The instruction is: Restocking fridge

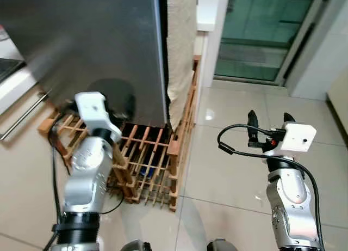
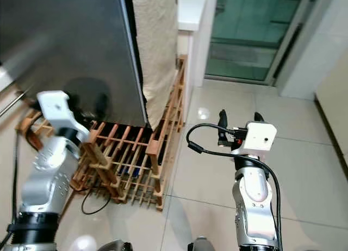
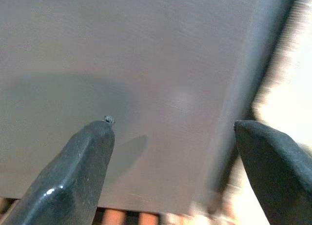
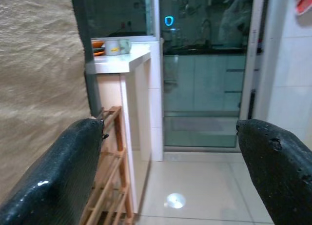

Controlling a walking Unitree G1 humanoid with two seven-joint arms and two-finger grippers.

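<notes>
A tall grey steel fridge [image 1: 87, 44] stands before me, its door closed and facing me. My left gripper [image 3: 170, 137] is open and held close to that grey door, low down near the fridge's right edge. My right gripper [image 1: 269, 120] hovers open over the tiled floor to the right, with nothing between its fingers; it points toward a glass door [image 4: 209, 73]. A beige woven cloth [image 1: 180, 38] hangs just right of the fridge.
A wooden slatted rack [image 1: 147, 158] lies on the floor at the fridge's foot, with a black cable under it. A white counter [image 4: 122, 61] holds cups beside the glass door. Glossy floor tiles [image 1: 234, 169] stretch to the right. A drawer handle [image 1: 24, 115] is at far left.
</notes>
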